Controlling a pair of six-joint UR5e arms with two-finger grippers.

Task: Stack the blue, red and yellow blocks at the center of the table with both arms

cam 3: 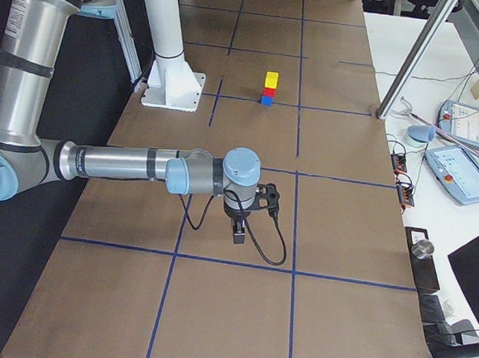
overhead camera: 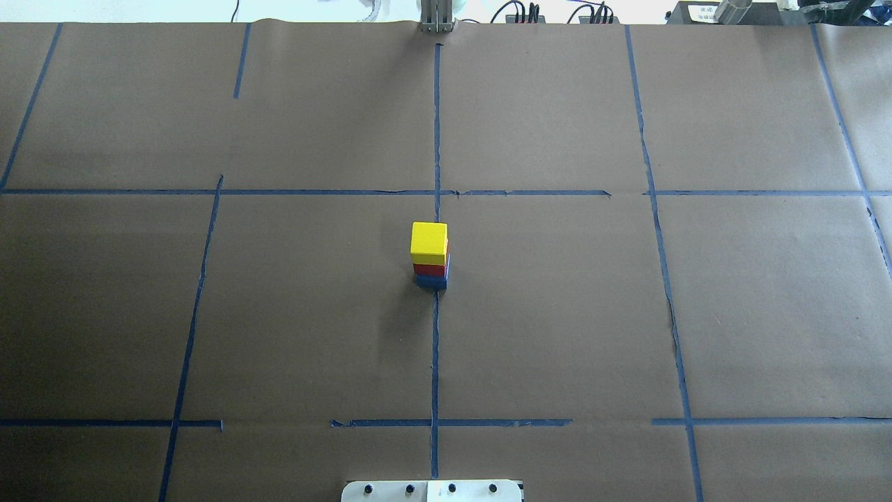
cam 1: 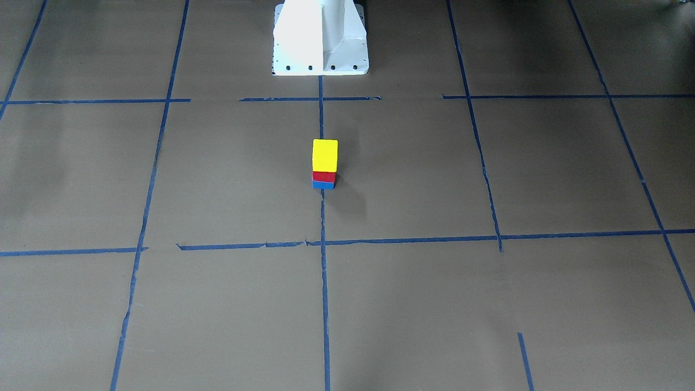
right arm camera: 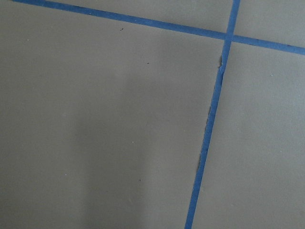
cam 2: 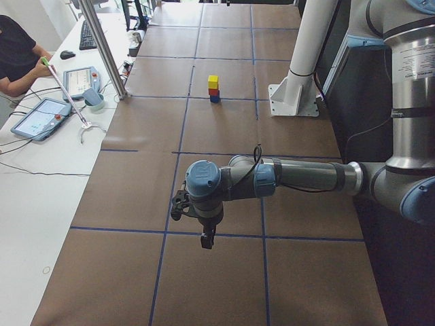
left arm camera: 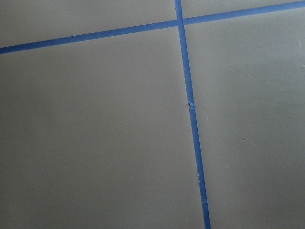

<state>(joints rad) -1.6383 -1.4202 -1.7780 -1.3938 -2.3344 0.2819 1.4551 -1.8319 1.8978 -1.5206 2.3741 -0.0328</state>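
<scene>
Overhead exterior: stack is up. Blue block [overhead camera: 431,282] on the table [overhead camera: 557,314], red block [overhead camera: 428,268] on it, yellow block [overhead camera: 428,239] on top, all sitting on the centre tape line, just in front of the pedestal [cam 1: 320,38]. Front view shows the three faces roughly flush; any small offset is too fine to call.

Both arms are out of the overhead and front views. Left arm [cam 2: 299,176] hangs over the table's left end, right arm [cam 3: 116,165] over the right end, both well apart from the stack. Left gripper [cam 2: 206,239] and right gripper [cam 3: 239,231] show only in the side views, so I cannot tell whether the jaws are apart or together. Nothing visible in either. Wrist cams see only bare table and tape.

Judgement: task looks done. Remaining risks:
- An arm homing low across the centre could clip the stack. Both sit well above stack height.
- Glossy cubes likely slide on each other, so a table knock or fast arm motion nearby could shift the yellow one first.
- Any re-grasp to tidy alignment risks toppling more than it fixes.
</scene>
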